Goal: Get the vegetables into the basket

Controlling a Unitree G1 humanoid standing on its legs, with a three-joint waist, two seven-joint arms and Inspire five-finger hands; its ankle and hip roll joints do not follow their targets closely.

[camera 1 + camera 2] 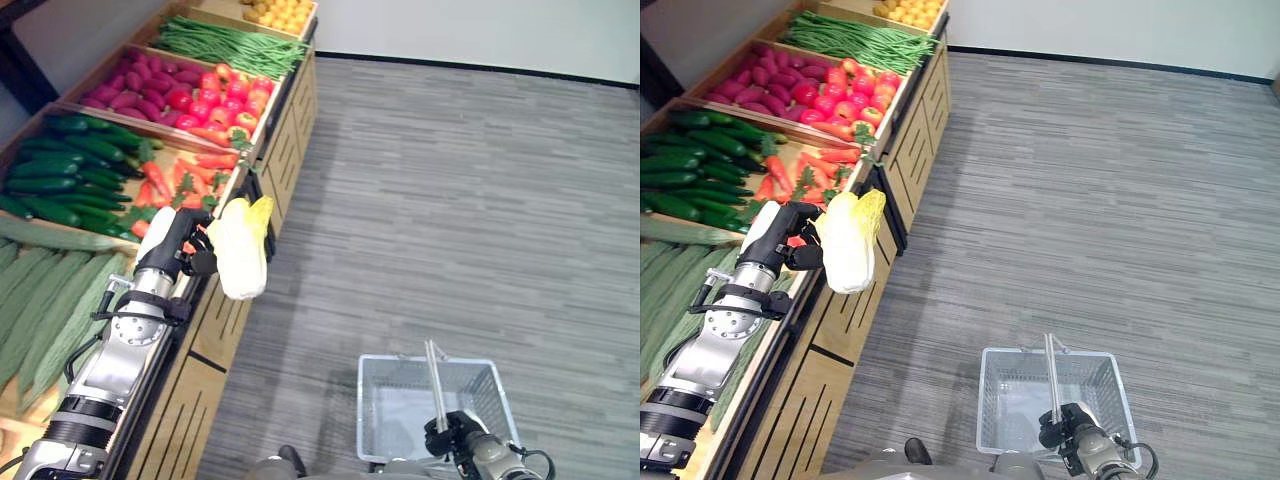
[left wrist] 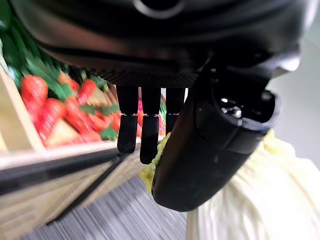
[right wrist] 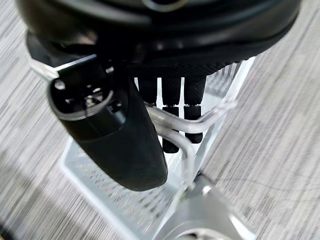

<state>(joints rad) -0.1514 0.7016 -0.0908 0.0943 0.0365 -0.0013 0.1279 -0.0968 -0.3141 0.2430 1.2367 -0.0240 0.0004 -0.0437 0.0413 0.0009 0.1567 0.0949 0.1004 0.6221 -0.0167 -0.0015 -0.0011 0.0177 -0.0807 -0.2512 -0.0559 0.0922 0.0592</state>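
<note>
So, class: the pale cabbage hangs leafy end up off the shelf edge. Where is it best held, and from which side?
Probably by its yellow leafy part, from the shelf side, as the left hand does now: the cabbage is long and smooth, its yellow leaf tips look loose, and its white lower part hangs free to go down into the basket that the right hand holds by the handle.

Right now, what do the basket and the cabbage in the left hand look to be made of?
Basket: pale grey mesh walls with fine holes, probably plastic; its handles look like shiny bare metal rod, held by the right hand. Cabbage: matte, crinkled pale yellow leaves in the left hand; real or imitation, I cannot tell.
</note>
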